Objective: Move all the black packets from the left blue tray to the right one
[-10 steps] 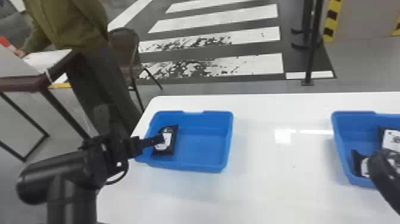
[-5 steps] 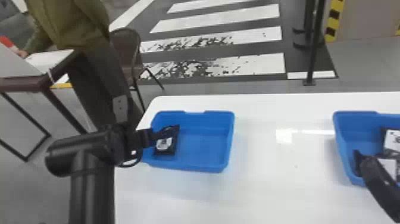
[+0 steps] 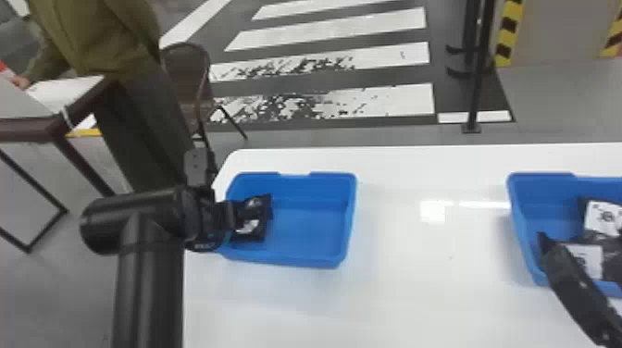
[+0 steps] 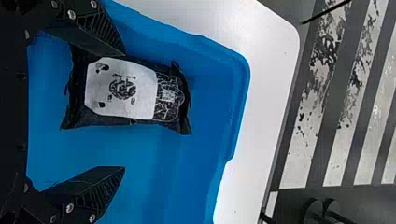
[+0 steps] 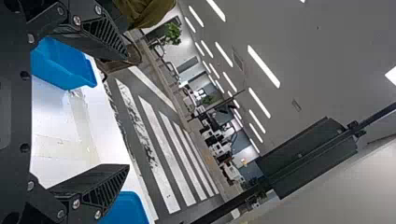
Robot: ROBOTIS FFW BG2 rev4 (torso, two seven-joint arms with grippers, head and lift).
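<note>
Packet (image 4: 122,91) between left pincer's (image 3: 235,214) fingers (image 4: 95,189)

Head view looks forward-down past left blue tray (image 3: 301,260); left wrist view sits close above it, angled down; right wrist view faces roomward, farther from it. All share tray, crosswalk (image 3: 333,27).

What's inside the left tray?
The left tray holds a black packet, white label up. The left gripper is over it, fingers open, one finger covering part of its edge. The tray floor beneath the packet is hidden.
</note>
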